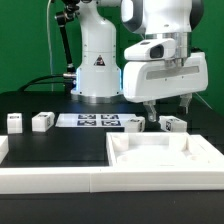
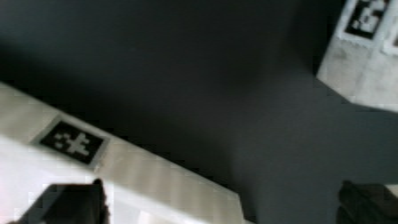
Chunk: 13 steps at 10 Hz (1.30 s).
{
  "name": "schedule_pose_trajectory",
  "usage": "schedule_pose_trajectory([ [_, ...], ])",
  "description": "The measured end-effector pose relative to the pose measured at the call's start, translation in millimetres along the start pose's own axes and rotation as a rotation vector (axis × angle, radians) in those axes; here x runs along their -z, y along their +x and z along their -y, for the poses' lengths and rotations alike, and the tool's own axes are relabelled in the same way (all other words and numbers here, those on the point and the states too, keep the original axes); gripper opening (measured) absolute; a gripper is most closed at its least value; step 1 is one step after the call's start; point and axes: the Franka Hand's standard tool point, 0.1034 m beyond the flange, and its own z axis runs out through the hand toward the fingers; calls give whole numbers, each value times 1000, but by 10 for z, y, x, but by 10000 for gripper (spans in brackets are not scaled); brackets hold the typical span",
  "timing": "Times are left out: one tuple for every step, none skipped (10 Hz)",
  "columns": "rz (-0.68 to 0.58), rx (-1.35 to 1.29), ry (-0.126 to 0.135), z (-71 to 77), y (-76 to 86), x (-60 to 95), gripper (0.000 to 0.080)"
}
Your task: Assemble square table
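Note:
The white square tabletop slab (image 1: 160, 156) with raised rims lies at the front on the exterior view's right. Four small white tagged legs lie on the black surface: two (image 1: 14, 121) (image 1: 42, 121) on the left and two (image 1: 135, 122) (image 1: 172, 124) just behind the slab. My gripper (image 1: 168, 104) hangs open and empty above the slab's back edge, near the right pair of legs. In the wrist view my gripper (image 2: 222, 205) is open, with a tagged leg close below it and one leg (image 2: 365, 50) beyond.
The marker board (image 1: 95, 120) lies flat in front of the arm's base (image 1: 95, 70). A long white rail (image 1: 50, 172) edges the front of the black surface. A green curtain hangs behind.

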Motion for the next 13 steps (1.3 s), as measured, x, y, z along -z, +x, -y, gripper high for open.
schedule_pose_trajectory([
  [0, -33, 3, 11, 3, -1, 649],
  [-1, -165, 8, 81, 8, -9, 649],
  [1, -274, 13, 196, 14, -25, 649],
  [5, -351, 20, 249, 14, -43, 649],
  [4, -370, 23, 235, 15, -41, 649],
  [10, -363, 23, 237, 8, -45, 649],
  [30, -362, 25, 242, -1, -48, 649],
  [30, -360, 25, 249, 2, -48, 649],
  [133, -352, 35, 316, -90, -73, 649],
  [201, -346, 43, 324, -71, -65, 649],
  [226, -341, 49, 313, -53, -83, 649],
  [304, -330, 61, 315, -115, -88, 649],
  [358, -329, 69, 321, -110, -86, 649],
])
